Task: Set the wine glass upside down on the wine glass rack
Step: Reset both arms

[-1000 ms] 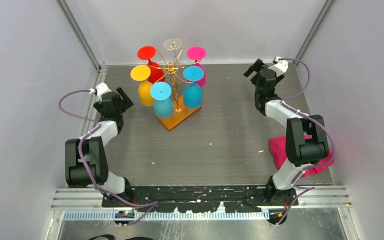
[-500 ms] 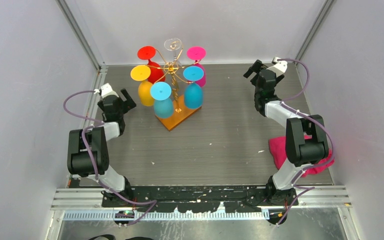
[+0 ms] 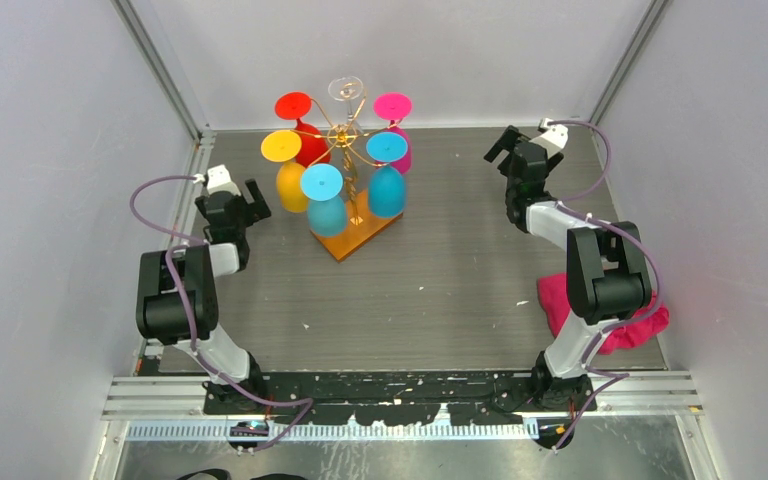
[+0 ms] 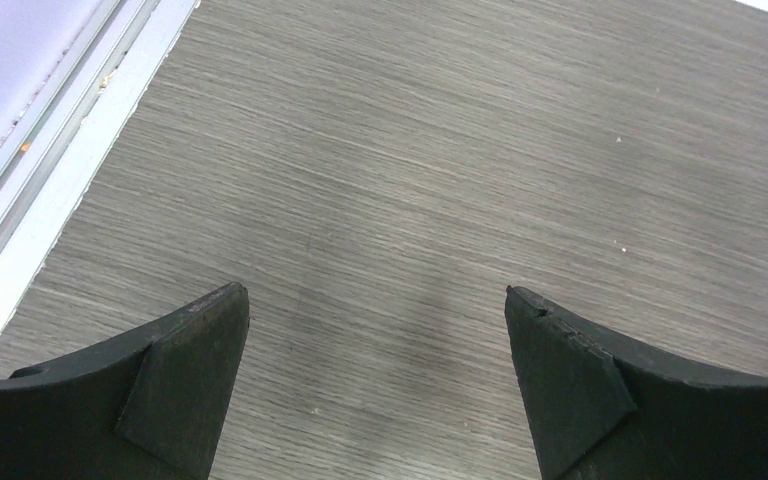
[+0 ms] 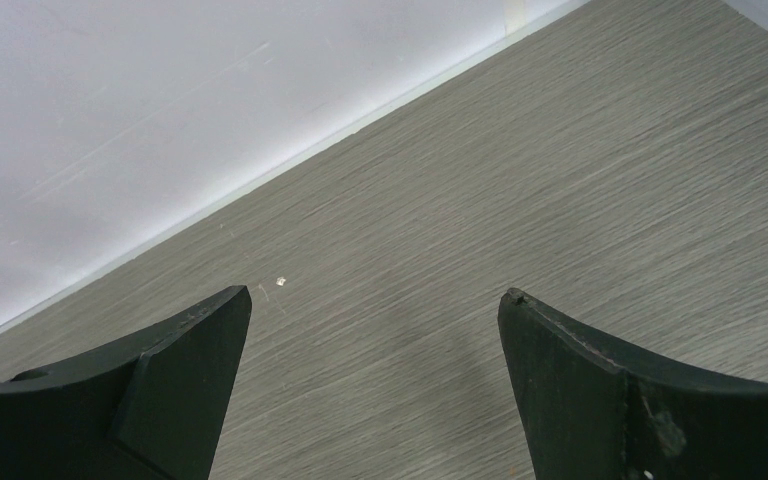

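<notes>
The gold wire wine glass rack (image 3: 345,135) stands on its orange-brown wooden base (image 3: 355,238) at the back middle of the table. Several wine glasses hang upside down on it: red (image 3: 297,112), yellow (image 3: 285,160), light blue (image 3: 324,195), teal (image 3: 387,172), pink (image 3: 394,112) and a clear one (image 3: 345,89) at the back. My left gripper (image 3: 252,200) is open and empty, left of the rack over bare table (image 4: 380,200). My right gripper (image 3: 503,146) is open and empty at the back right, near the wall (image 5: 160,120).
A pink cloth (image 3: 620,325) lies at the near right by the right arm's base. Grey walls enclose the table on three sides. Metal rails run along the left edge (image 4: 50,170) and the near edge (image 3: 410,395).
</notes>
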Motion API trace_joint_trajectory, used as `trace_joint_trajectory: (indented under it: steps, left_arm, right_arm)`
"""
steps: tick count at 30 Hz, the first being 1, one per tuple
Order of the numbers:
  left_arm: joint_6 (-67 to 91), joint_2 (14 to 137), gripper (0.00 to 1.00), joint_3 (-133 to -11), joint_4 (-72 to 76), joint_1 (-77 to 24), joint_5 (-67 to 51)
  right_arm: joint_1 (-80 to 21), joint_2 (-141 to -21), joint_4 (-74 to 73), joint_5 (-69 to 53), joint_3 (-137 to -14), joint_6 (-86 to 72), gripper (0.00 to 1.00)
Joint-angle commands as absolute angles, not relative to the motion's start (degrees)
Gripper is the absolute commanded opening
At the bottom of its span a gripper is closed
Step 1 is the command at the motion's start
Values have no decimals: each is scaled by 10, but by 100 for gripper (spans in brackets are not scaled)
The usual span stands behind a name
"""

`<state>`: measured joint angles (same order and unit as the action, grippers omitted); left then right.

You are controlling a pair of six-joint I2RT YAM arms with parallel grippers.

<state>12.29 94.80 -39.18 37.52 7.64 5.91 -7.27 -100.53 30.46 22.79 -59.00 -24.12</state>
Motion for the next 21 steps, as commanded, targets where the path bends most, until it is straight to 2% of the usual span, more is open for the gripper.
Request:
trace_joint_trajectory:
  steps: [1, 21]
  left_arm:
    - [97, 951, 100, -399, 426, 82, 56]
    - [98, 953, 100, -387, 458, 84, 51]
  right_arm:
    - [-73, -1010, 341, 231, -595, -231, 100]
    - [-73, -1016, 342, 220, -596, -232, 100]
